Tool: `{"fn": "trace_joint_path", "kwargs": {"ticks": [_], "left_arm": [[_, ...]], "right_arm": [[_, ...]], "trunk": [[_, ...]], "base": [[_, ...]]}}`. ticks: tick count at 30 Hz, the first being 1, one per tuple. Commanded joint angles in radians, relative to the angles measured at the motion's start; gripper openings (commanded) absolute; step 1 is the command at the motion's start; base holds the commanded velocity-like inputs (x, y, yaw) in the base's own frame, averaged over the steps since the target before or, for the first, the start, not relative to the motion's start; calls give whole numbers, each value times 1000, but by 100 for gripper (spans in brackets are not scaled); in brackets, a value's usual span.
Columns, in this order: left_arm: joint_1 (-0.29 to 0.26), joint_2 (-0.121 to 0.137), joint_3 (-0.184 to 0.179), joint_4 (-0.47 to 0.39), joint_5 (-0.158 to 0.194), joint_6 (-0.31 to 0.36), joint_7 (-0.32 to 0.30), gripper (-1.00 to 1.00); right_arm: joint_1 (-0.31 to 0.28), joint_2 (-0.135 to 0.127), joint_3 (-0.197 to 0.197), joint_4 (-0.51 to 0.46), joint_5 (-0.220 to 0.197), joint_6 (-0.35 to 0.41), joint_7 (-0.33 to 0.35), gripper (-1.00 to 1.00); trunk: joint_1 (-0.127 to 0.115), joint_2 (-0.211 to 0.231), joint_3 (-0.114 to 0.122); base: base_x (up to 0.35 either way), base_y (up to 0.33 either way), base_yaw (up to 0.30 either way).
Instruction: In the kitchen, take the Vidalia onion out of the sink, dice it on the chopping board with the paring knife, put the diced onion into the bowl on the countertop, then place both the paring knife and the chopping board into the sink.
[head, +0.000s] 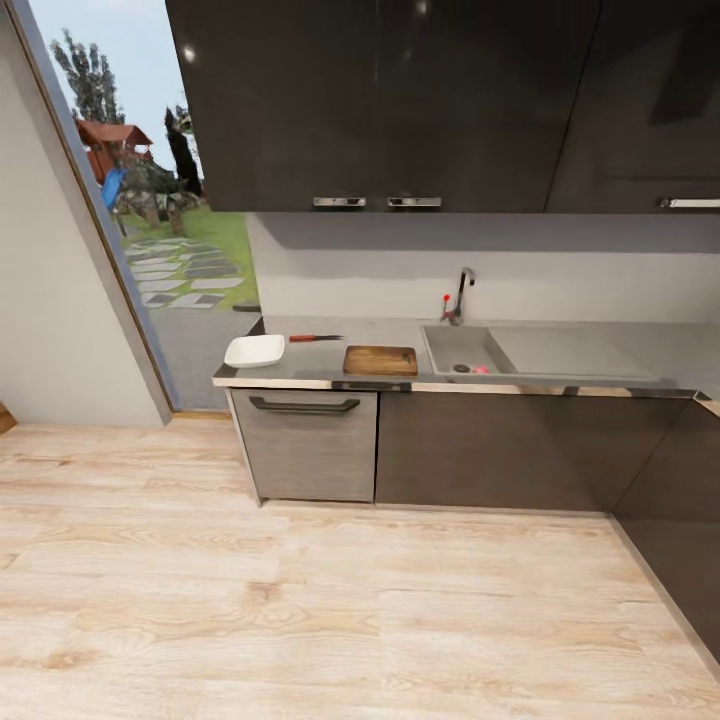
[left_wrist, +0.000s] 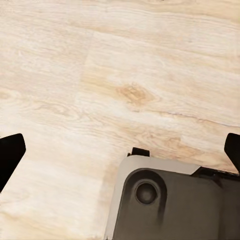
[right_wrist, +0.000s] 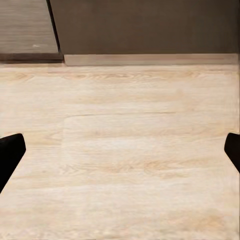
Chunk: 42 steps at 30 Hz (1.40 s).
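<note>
From across the room in the head view, the grey countertop (head: 320, 375) carries the white bowl (head: 255, 351) at its left end. To the right of the bowl lies the paring knife (head: 314, 338), and the dark brown chopping board (head: 380, 360) rests to its right. The sink (head: 445, 350) sits further right, with the pinkish Vidalia onion (head: 481, 369) low in the basin beside the drain. In its wrist view my left gripper (left_wrist: 120, 152) is open over the wooden floor, fingertips (left_wrist: 10, 152) wide apart. The right gripper (right_wrist: 120, 152) hangs open over the floor too, facing the cabinet base.
A chrome faucet (head: 462, 290) with a red knob stands behind the sink. Dark upper cabinets (head: 400, 100) hang above the counter. An open doorway (head: 170, 200) to a garden lies left of the counter. Pale wooden floor (head: 300, 600) stretches between me and the cabinets. My base (left_wrist: 170, 205) shows below the left gripper.
</note>
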Motion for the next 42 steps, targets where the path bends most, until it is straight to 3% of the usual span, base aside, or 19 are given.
{"fn": "trace_joint_path", "kwargs": {"ticks": [1,11,26,42], "left_arm": [[0,0,-1,-2,4,-1,2,100],[0,33,-3,1,3,-5,5,100],[0,38,-6,2,-7,-9,4,100],[0,39,-6,2,-7,-9,4,100]], "right_arm": [[5,0,-1,-2,12,-1,-11,100],[27,-5,-4,-15,14,85,-11,100],[28,-2,-4,-16,10,81,-14,100],[28,0,-4,-14,8,44,-14,100]], "trunk": [[1,-2,-2],[1,-2,-2],[1,-2,-1],[1,-2,17]], "base": [[0,0,0],[0,0,0],[0,0,-5],[123,-145,-154]]}}
